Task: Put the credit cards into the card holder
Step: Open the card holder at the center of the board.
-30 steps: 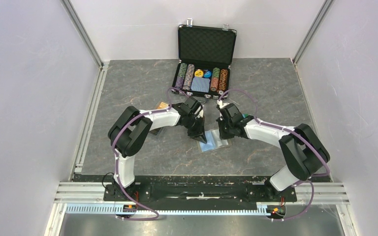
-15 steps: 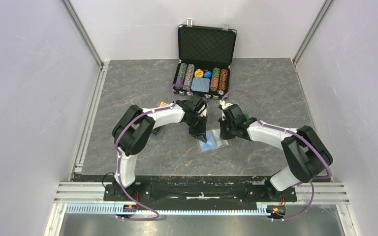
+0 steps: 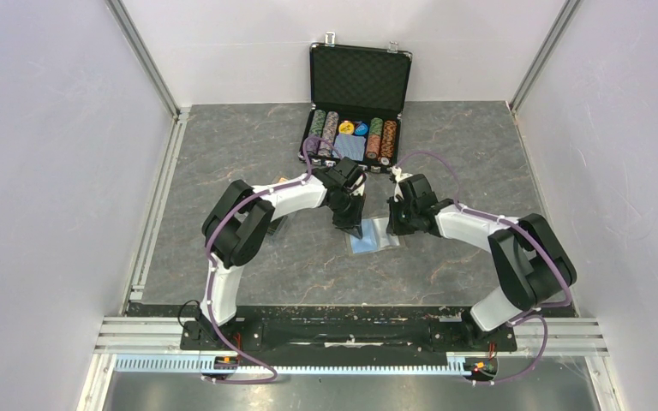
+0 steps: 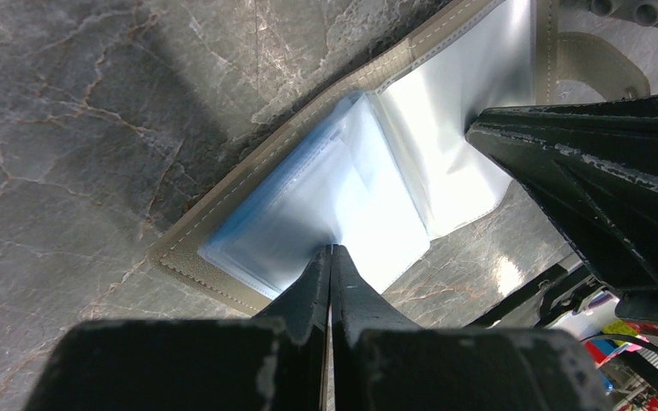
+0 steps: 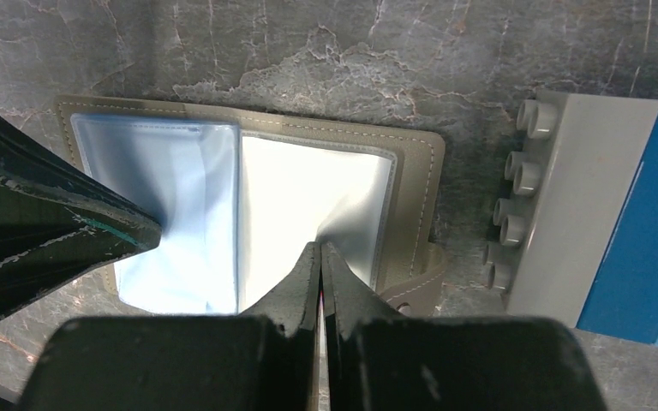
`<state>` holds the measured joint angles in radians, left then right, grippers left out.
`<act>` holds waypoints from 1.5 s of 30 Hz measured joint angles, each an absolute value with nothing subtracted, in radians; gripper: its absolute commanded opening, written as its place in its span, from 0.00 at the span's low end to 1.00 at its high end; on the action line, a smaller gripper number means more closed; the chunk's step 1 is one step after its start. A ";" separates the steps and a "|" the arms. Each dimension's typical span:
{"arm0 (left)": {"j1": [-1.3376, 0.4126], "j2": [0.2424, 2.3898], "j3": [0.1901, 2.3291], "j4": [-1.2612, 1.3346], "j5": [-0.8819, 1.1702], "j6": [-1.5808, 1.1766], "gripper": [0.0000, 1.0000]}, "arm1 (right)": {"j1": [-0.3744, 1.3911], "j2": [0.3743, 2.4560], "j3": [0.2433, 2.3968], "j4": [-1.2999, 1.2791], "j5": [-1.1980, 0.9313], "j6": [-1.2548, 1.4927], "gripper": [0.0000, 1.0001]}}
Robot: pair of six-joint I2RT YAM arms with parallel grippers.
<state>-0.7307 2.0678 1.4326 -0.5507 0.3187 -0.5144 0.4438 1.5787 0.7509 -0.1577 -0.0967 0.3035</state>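
Card holder (image 3: pixel 372 237) lies open on the worktop (image 3: pixel 248 145), both arms' jaws pressed together with tips on its clear sleeves (image 5: pixel 308 197) — press lightly and straight down, lest it slide.

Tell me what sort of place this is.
Most likely a robot test cell: plain white wall panels on aluminium posts enclose a grey stone-patterned table, two arms are bolted to its near rail, and props lie out, a poker chip case and a card holder.
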 measured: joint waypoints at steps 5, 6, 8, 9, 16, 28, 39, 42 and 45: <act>-0.731 2.068 1.434 -0.553 0.316 -0.514 0.02 | 0.439 1.574 0.759 -0.172 -0.091 0.298 0.00; -0.731 2.069 1.435 -0.555 0.316 -0.514 0.02 | 0.436 1.571 0.759 -0.176 -0.091 0.297 0.00; -0.731 2.074 1.443 -0.562 0.316 -0.514 0.02 | 0.419 1.565 0.759 -0.183 -0.091 0.297 0.00; -0.731 2.076 1.446 -0.565 0.316 -0.514 0.02 | 0.414 1.564 0.759 -0.186 -0.091 0.297 0.00; -0.731 2.090 1.467 -0.575 0.315 -0.514 0.02 | 0.344 1.567 0.759 -0.198 -0.122 0.294 0.00; -0.735 2.088 1.472 -0.582 0.301 -0.514 0.06 | 0.342 1.561 0.730 -0.175 -0.130 0.260 0.00; -0.709 1.954 1.365 -0.569 0.233 -0.538 0.46 | 0.316 1.559 0.744 -0.206 -0.190 0.215 0.00; -0.676 1.885 1.334 -0.569 0.233 -0.558 0.55 | 0.308 1.555 0.755 -0.233 -0.202 0.207 0.00; -0.636 1.807 1.327 -0.568 0.228 -0.566 0.60 | 0.302 1.546 0.762 -0.278 -0.208 0.197 0.00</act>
